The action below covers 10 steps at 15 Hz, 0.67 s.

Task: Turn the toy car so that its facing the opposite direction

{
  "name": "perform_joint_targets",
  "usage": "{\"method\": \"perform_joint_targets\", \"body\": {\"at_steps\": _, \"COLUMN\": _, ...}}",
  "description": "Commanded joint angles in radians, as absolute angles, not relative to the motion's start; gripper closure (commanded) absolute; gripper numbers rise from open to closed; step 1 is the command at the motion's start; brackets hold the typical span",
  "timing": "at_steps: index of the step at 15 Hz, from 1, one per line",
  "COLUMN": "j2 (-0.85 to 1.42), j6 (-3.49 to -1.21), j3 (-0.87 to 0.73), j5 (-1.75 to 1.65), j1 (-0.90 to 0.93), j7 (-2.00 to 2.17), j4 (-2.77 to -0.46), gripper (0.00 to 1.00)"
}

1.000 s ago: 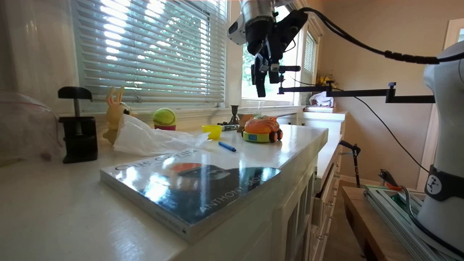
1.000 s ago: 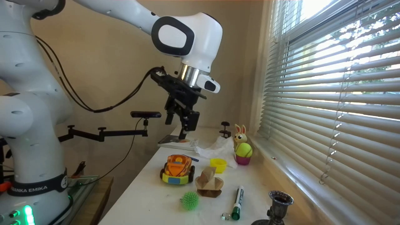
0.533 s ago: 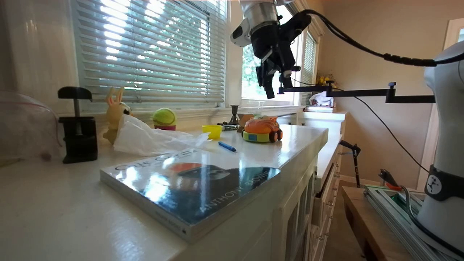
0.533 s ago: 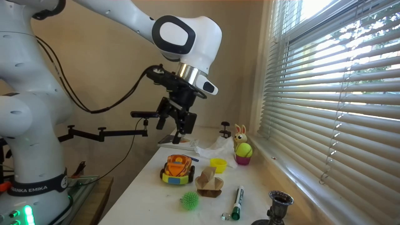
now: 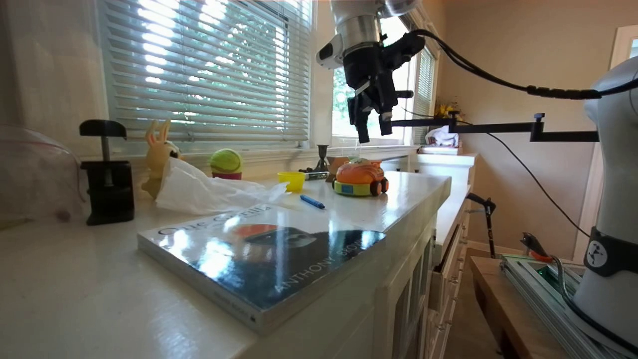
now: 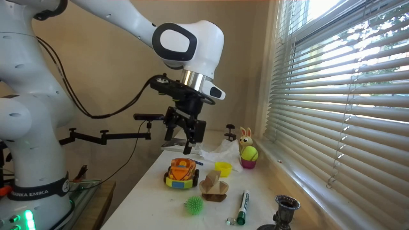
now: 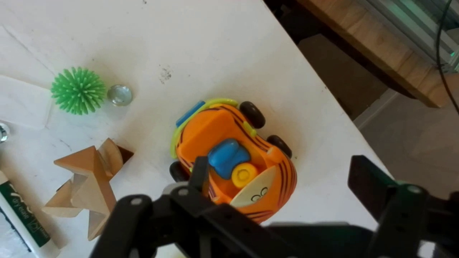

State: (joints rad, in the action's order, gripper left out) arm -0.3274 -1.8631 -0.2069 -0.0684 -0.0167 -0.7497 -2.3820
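There sat the toy car [image 6: 181,172], upright on the white counter [image 7: 215,53], just beside the brown faceted figure [image 7: 91,184] yet clear of it, on the side toward the robot's base [image 6: 44,209]! Above it hung the gripper [image 6: 178,145], fingers [image 7: 369,179] spread wide, nothing between them; in the wrist view the finger on the figure's side overlapped the car while its partner stood well off. The car promised to be light and stiff, hollow-looking plastic, hardly fragile, but those glossy curves looked likely to slip! Where to take hold? Low across the flanks [image 7: 260,143], above the wheels [image 7: 252,114], one finger on the flank facing the figure, the other opposite. The eyed windscreen [image 7: 251,190] looked a poor handle, too thin, and a lopsided squeeze risked sending the car rolling.
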Motion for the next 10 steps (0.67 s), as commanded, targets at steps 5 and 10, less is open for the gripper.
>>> {"method": "perform_joint_targets", "body": {"at_steps": 5, "j2": -0.338, "j6": -1.986, "j3": -0.203, "j5": -0.039, "j1": -0.018, "j7": -0.787, "j4": -2.436, "gripper": 0.0}}
{"method": "perform_joint_targets", "body": {"at_steps": 10, "j2": -0.336, "j6": -1.993, "j3": -0.207, "j5": -0.025, "j1": -0.015, "j7": -0.815, "j4": -2.443, "gripper": 0.0}}
